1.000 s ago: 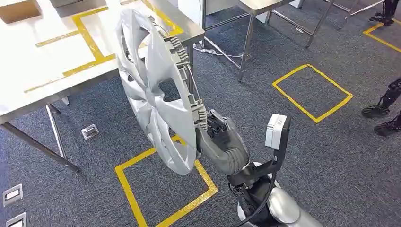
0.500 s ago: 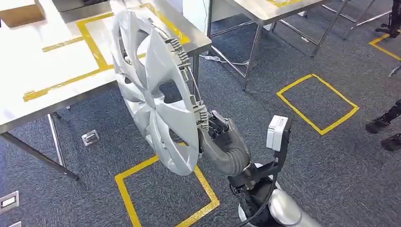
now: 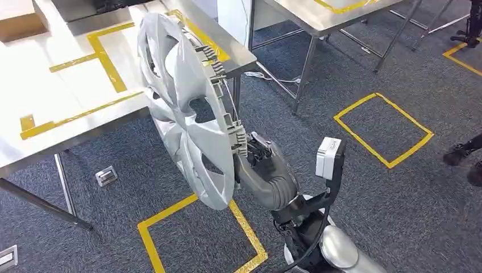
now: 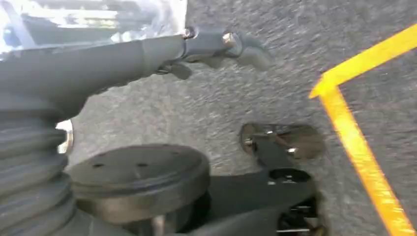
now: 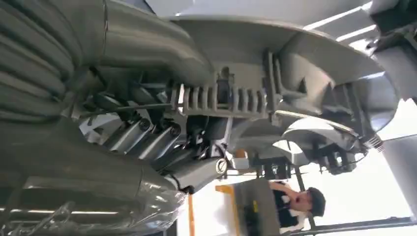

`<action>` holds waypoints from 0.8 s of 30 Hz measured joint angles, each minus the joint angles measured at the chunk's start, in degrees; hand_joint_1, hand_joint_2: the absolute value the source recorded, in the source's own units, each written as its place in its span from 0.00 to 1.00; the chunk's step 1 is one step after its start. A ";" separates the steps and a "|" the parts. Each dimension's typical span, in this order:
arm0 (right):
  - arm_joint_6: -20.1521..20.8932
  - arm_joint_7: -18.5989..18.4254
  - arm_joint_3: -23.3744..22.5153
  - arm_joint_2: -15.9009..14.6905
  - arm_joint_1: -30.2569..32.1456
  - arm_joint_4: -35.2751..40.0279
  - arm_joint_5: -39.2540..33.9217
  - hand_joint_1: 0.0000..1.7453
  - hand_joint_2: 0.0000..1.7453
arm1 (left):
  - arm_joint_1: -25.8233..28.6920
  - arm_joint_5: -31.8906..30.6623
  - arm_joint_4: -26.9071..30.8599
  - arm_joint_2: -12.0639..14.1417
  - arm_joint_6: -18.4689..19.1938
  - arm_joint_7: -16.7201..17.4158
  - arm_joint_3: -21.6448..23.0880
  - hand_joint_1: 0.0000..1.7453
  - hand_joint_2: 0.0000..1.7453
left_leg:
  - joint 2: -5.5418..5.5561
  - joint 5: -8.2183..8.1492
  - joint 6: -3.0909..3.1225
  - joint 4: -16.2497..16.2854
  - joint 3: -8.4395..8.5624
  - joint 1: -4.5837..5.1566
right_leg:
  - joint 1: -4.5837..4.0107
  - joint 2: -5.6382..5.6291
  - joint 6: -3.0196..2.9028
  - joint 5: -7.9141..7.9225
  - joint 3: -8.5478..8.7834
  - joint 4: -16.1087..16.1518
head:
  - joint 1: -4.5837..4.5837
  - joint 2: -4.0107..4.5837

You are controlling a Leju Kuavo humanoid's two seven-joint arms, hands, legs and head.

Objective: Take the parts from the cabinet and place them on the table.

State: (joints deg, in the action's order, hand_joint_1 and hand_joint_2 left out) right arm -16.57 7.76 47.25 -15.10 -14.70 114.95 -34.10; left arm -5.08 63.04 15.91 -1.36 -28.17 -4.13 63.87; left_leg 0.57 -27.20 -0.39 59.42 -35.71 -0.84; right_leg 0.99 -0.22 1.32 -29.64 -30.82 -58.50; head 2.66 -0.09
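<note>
A large silver hubcap [image 3: 182, 108] stands upright on edge in the air in front of me, its ribbed inner rim facing my arm. My right hand [image 3: 258, 156] grips its lower rim. In the right wrist view the fingers [image 5: 147, 137] curl round the clip ring of the hubcap [image 5: 305, 64]. The steel table [image 3: 74, 85] with yellow tape lines lies just behind and left of the hubcap, whose upper part overlaps the table's corner. My left hand [image 4: 147, 54] hangs over the grey carpet, fingers stretched out, holding nothing.
A cardboard box [image 3: 20, 20] sits at the table's far left. A second steel table [image 3: 324, 14] stands behind to the right. Yellow tape squares [image 3: 383, 128] mark the carpet. A person's shoes [image 3: 463, 156] are at the right edge, and a person [image 5: 300, 201] shows in the right wrist view.
The whole picture has shifted as the camera moved: the table and floor marks slid right and down. The hubcap stays in my right hand's grip at about the same pose.
</note>
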 joint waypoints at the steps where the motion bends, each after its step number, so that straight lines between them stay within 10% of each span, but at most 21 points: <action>1: -0.04 -0.04 -0.02 -0.02 0.00 0.00 0.00 1.00 1.00 | -0.16 0.00 -0.02 0.05 -0.02 -0.02 0.00 0.00 1.00 | 0.18 0.04 0.37 -0.08 0.62 -0.13 | 0.14 0.08 0.38 -0.19 0.28 0.02 | 0.05 0.00; 3: -0.04 -0.04 -0.02 -0.02 -0.12 -0.02 0.00 1.00 1.00 | -0.35 -0.02 -0.02 0.24 -0.07 -0.02 0.02 0.00 1.00 | 0.20 -0.43 1.14 -0.37 1.47 -0.20 | 0.16 0.11 0.55 -1.19 -1.95 -4.40 | 0.33 0.00; 6: -0.04 0.04 -0.02 -0.02 0.08 -0.02 0.00 1.00 1.00 | -0.41 0.02 -0.02 0.29 -0.07 0.00 0.02 0.00 1.00 | 0.19 -1.55 1.90 -0.36 2.42 0.34 | 0.03 0.11 0.44 -5.47 -9.94 -16.55 | 0.74 0.00; 8: -0.07 0.02 -0.02 -0.04 0.22 -0.04 0.00 1.00 1.00 | -0.33 0.11 -0.02 0.33 -0.07 0.00 0.07 0.00 1.00 | 0.43 -2.47 2.09 -0.36 3.57 0.70 | -0.24 0.09 -0.06 -4.26 -11.88 -16.77 | 0.88 0.00; 11: -0.13 0.04 -0.09 -0.07 0.34 -0.04 0.00 1.00 1.00 | -0.32 0.11 -0.02 0.29 -0.09 -0.02 0.07 0.00 1.00 | 0.66 -4.15 1.92 -0.38 5.78 0.77 | -1.59 0.08 -1.57 5.27 -8.44 -4.02 | 0.96 0.00; 12: -0.13 0.13 -0.09 -0.07 0.39 -0.07 0.02 1.00 1.00 | -0.31 0.11 -0.02 0.26 -0.09 -0.02 0.11 0.00 1.00 | 0.68 -4.55 1.59 -0.38 6.26 0.80 | -2.04 -0.04 -2.22 5.73 -7.99 -2.51 | 0.96 0.00; 18: -0.35 0.15 -0.13 -0.09 0.51 0.00 0.26 1.00 1.00 | -0.55 -0.04 0.02 0.26 -0.09 -0.02 0.33 0.00 1.00 | 0.42 -6.08 -0.15 2.20 6.32 0.93 | -1.58 0.01 -3.52 4.53 -4.66 0.43 | 1.30 0.00; 22: -0.44 0.26 -0.09 -0.04 0.52 0.00 0.55 1.00 1.00 | -0.45 -0.06 0.00 0.39 -0.09 -0.02 0.46 0.00 1.00 | 0.36 -10.91 -1.34 15.05 -2.04 0.29 | -1.40 0.05 -3.63 3.07 -3.06 0.56 | 0.85 -0.02; 24: -0.61 0.22 -0.09 -0.04 0.64 0.00 0.79 1.00 1.00 | -0.35 -0.07 0.00 0.44 -0.09 -0.02 0.50 0.00 1.00 | 0.30 -6.63 -1.91 11.89 -2.21 -0.04 | -1.18 -0.02 -3.28 2.05 -1.69 0.47 | 0.90 0.00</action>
State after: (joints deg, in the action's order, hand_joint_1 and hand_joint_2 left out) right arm -17.18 7.98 47.17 -15.15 -14.06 114.95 -33.31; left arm -5.42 62.97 15.91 -0.92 -28.26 -4.15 64.37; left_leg 0.87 -33.83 -2.30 71.30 -37.93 -0.88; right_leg -0.19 -0.24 -1.96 -27.58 -32.51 -58.03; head 3.56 -0.09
